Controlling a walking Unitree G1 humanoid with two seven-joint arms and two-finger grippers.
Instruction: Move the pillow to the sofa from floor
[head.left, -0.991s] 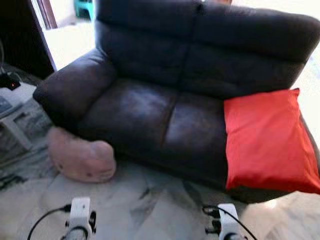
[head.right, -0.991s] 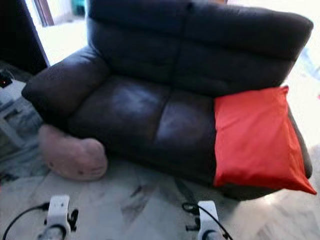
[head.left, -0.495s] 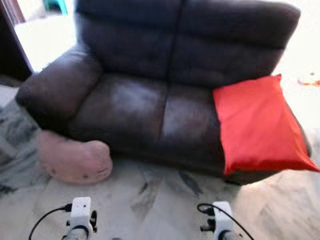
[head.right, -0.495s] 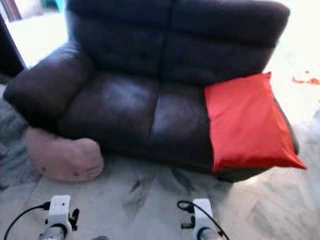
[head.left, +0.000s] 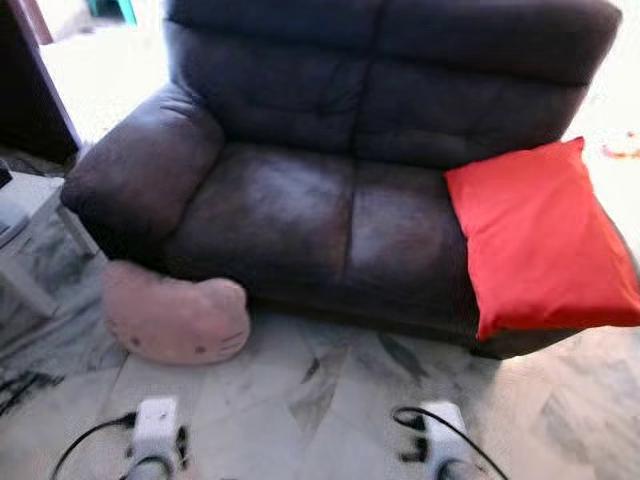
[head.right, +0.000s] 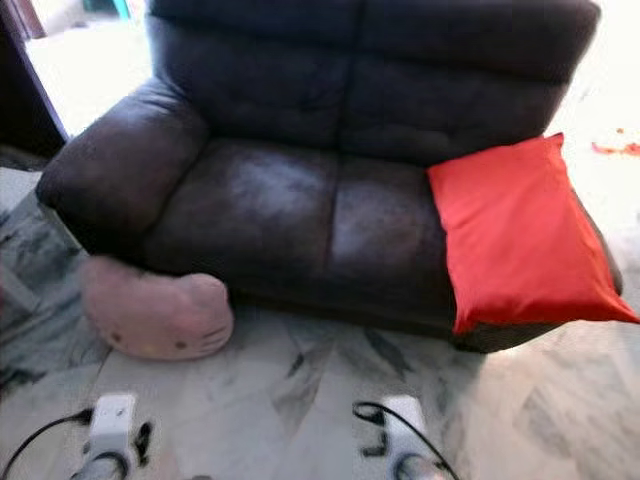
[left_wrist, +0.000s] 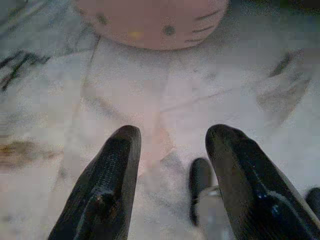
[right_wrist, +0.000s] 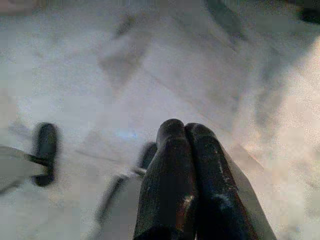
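Note:
A pink cat-face pillow (head.left: 177, 320) lies on the marble floor against the front left corner of the dark brown sofa (head.left: 300, 210). A red pillow (head.left: 543, 240) rests on the sofa's right seat. The left wrist view looks past my open left gripper (left_wrist: 172, 137) at the pink pillow (left_wrist: 150, 20) a little way ahead, nothing between the fingers. My right gripper (right_wrist: 185, 129) hangs over bare floor with its fingers pressed together. Both wrists (head.left: 155, 435) sit low at the bottom of the eye views, short of the pillow.
A low white table (head.left: 25, 235) stands at the far left beside the sofa's arm. Patterned marble floor (head.left: 320, 380) stretches between me and the sofa. A dark doorway edge (head.left: 35, 80) is at the upper left.
The camera has swung, so the scene has shifted right in the picture. The pink pillow's face now shows more fully. Both arms hang as before.

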